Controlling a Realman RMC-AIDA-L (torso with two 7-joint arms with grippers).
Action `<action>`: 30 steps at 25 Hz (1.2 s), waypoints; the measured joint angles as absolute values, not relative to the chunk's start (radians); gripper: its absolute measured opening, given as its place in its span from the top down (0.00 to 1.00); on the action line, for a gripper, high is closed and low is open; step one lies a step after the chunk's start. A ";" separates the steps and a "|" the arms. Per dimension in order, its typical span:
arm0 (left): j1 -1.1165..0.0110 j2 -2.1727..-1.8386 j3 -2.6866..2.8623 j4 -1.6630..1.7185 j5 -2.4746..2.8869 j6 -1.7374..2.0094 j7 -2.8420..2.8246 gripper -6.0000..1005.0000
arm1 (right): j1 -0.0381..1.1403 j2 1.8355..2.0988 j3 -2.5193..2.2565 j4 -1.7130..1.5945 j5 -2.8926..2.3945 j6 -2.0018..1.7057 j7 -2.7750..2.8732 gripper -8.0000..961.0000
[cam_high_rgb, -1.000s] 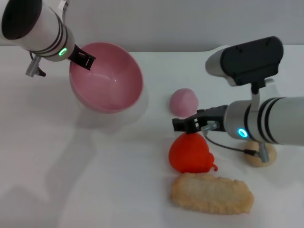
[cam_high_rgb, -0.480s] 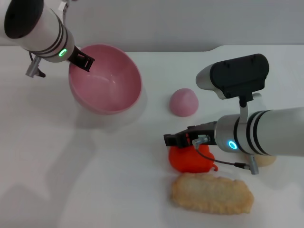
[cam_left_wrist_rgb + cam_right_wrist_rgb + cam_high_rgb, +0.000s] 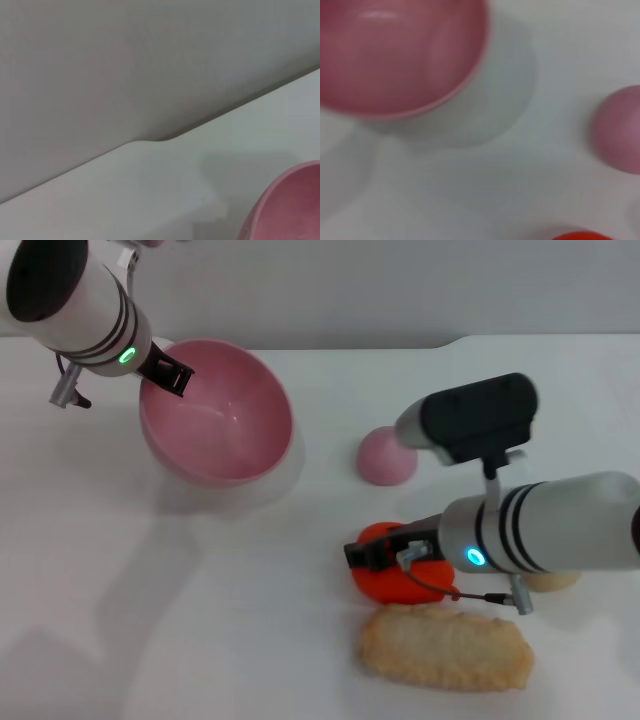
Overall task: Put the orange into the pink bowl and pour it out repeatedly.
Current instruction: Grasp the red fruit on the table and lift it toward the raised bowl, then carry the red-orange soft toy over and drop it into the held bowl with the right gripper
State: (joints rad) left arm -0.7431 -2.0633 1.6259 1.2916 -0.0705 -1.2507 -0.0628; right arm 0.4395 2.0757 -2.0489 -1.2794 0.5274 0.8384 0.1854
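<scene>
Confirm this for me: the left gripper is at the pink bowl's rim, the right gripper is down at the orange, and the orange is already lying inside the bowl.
Not quite. The orange is not in the pink bowl; it lies on the table just behind the flat beige pastry, and the bowl is empty, as the head view shows. The rest holds: the left gripper is at the bowl's rim and the right gripper is at the orange.

Overhead head view; close wrist views

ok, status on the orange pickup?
Right end effector down on the orange, grip unconfirmed. Left end effector on the pink bowl rim; bowl empty. Path between looks open.
</scene>
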 joint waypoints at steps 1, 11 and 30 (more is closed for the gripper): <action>-0.743 -2.063 1.626 1.292 -0.071 -1.253 -0.063 0.80 | 0.443 2.075 -2.060 -1.285 0.527 0.842 0.167 0.31; -0.742 -2.063 1.629 1.292 -0.071 -1.264 -0.063 0.80 | 0.443 2.075 -2.077 -1.326 0.518 0.844 0.127 0.61; -0.732 -2.061 1.615 1.267 -0.108 -1.289 -0.049 0.80 | 0.333 2.077 -1.937 -1.915 0.261 1.070 0.100 0.87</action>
